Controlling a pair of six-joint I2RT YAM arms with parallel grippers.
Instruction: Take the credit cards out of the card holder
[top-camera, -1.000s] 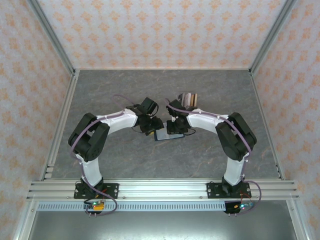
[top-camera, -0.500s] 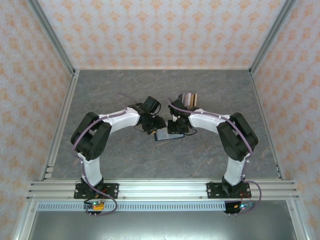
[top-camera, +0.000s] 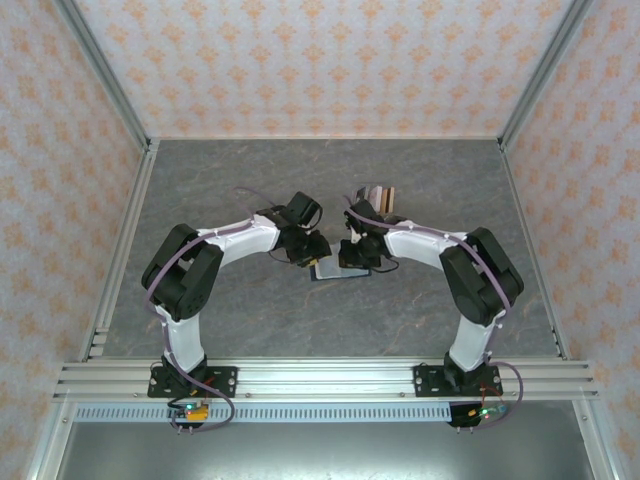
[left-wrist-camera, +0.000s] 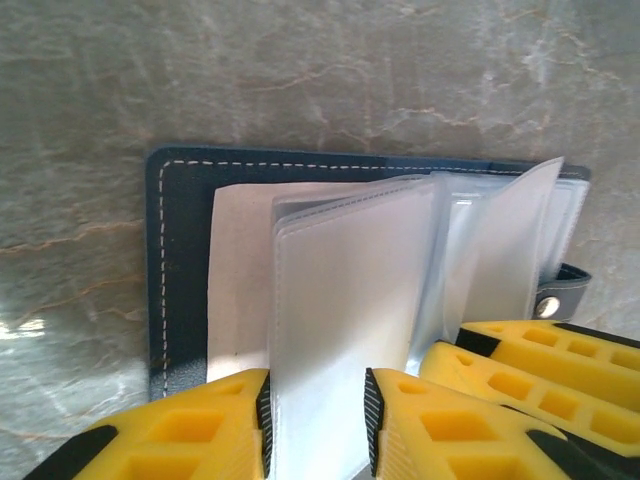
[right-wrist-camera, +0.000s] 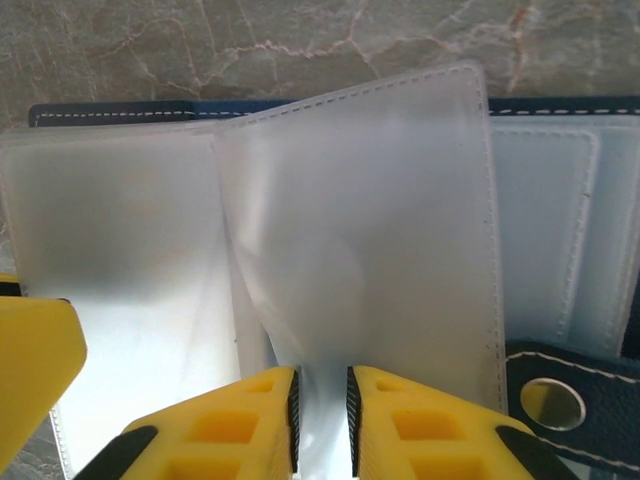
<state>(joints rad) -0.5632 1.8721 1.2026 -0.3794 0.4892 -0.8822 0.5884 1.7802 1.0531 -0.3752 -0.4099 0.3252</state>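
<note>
Left pincer (left-wrist-camera: 315, 425), right pincer (right-wrist-camera: 321, 415), both partly open over open card holder (left-wrist-camera: 178, 230), lying between them

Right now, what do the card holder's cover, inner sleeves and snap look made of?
Card holder cover: navy, matte, white edge stitching; looks like leather or faux leather. Inner sleeves: frosted, translucent, flexing; probably soft vinyl. Snap: shiny, likely metal.
</note>
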